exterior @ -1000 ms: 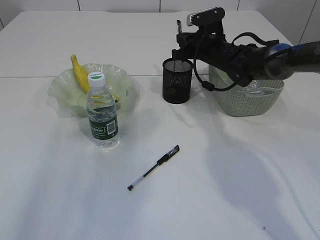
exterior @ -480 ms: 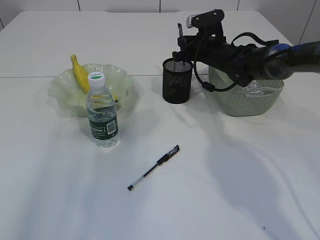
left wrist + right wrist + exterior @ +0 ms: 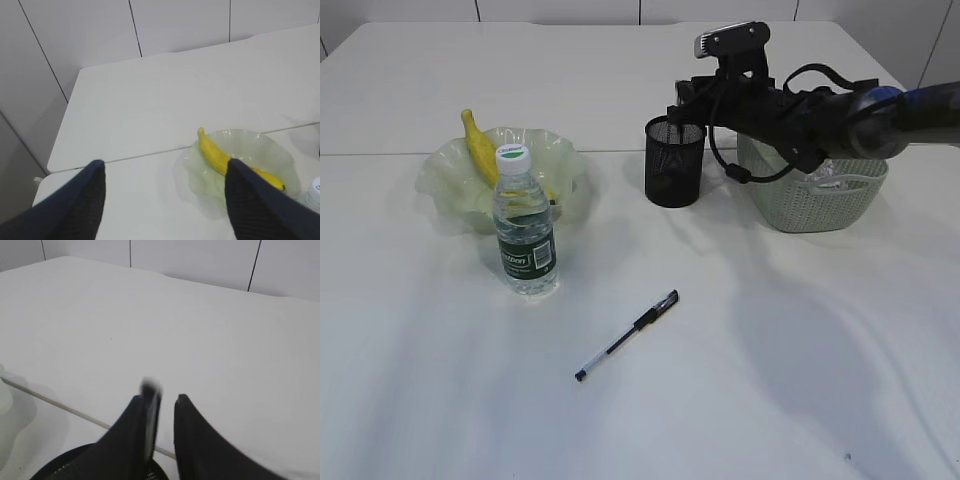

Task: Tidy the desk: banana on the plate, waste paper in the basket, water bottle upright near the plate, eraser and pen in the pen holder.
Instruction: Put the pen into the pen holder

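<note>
Gripper (image 3: 686,105) on my right arm hangs just above the black mesh pen holder (image 3: 674,161), its fingers (image 3: 186,440) parted by a narrow gap, a blurred dark-tipped object (image 3: 150,410) against the left finger; I cannot tell whether it is pinched. My left gripper (image 3: 165,200) is spread wide, holding nothing, above the bench (image 3: 740,380) near the green plate (image 3: 450,185). The banana (image 3: 480,148) lies on that plate, the water bottle (image 3: 525,225) stands upright just before it, the pen (image 3: 626,336) lies on the bench, and the woven basket (image 3: 815,200) sits beside the holder.
</note>
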### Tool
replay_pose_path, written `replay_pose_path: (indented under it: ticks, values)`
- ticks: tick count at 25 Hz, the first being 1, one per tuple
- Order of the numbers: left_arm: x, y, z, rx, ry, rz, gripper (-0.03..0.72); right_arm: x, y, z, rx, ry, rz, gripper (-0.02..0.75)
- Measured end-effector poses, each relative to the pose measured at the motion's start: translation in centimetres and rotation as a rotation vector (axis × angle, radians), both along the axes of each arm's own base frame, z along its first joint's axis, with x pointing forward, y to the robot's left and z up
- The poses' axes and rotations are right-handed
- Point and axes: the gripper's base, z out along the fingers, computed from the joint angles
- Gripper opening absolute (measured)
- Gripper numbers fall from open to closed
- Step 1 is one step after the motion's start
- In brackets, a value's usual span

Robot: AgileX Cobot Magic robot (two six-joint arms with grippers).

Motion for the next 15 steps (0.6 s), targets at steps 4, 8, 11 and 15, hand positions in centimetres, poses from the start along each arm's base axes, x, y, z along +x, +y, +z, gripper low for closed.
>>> replay_pose_path:
  ticks: [4,8,11,15]
  values:
    - [0.0,0.0,0.0,0.0,0.0,0.0,0.528,0.0,0.0,0.3,0.01,0.003,-0.005,0.202]
    - [0.0,0.0,0.0,0.0,0.0,0.0,0.528,-0.1,-0.1,1.3,0.023,-0.01,-0.008,0.212]
    - [0.0,0.0,0.0,0.0,0.0,0.0,0.528,-0.2,-0.1,2.4,0.032,-0.028,-0.008,0.213]
    - [0.0,0.0,0.0,0.0,0.0,0.0,0.528,-0.5,-0.3,4.2,0.074,-0.02,-0.032,0.213]
